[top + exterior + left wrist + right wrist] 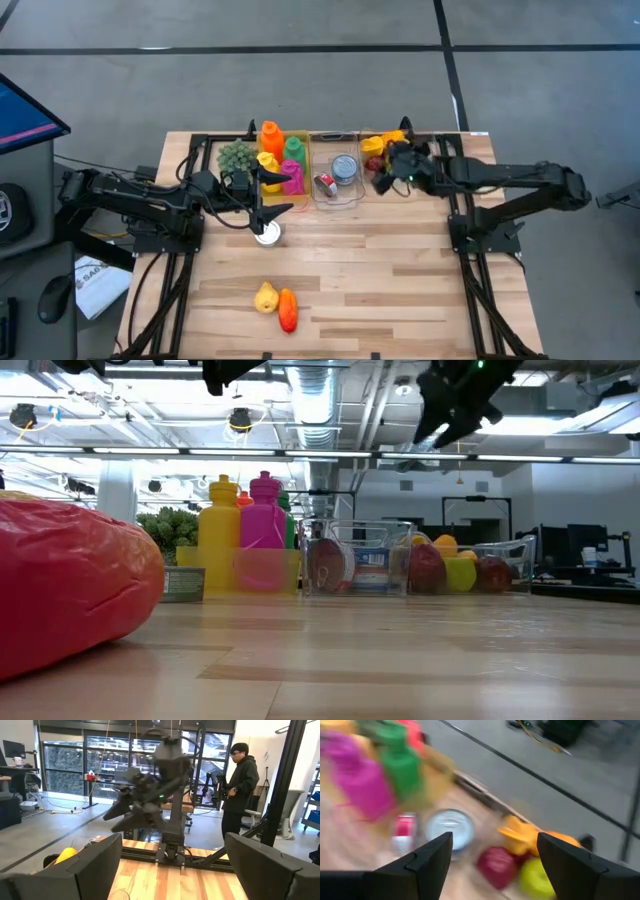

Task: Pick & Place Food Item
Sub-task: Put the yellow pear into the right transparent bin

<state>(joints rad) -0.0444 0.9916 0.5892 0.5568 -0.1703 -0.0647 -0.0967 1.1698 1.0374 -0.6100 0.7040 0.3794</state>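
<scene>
On the wooden table (400, 270), fruit (517, 860) sits in a clear bin (385, 150) at the far edge. The right claw (495, 852) hovers above it, fingers spread, holding nothing. The left claw (285, 210) waits wide open and empty near a short tin can.

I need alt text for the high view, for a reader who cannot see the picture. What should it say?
Seen from above, the right end effector, open, hovers over the fruit bin at the wooden table's far edge. The left end effector, open, is above a short tin can. Coloured bottles and cans fill neighbouring bins; two fruits lie near the front.
</scene>
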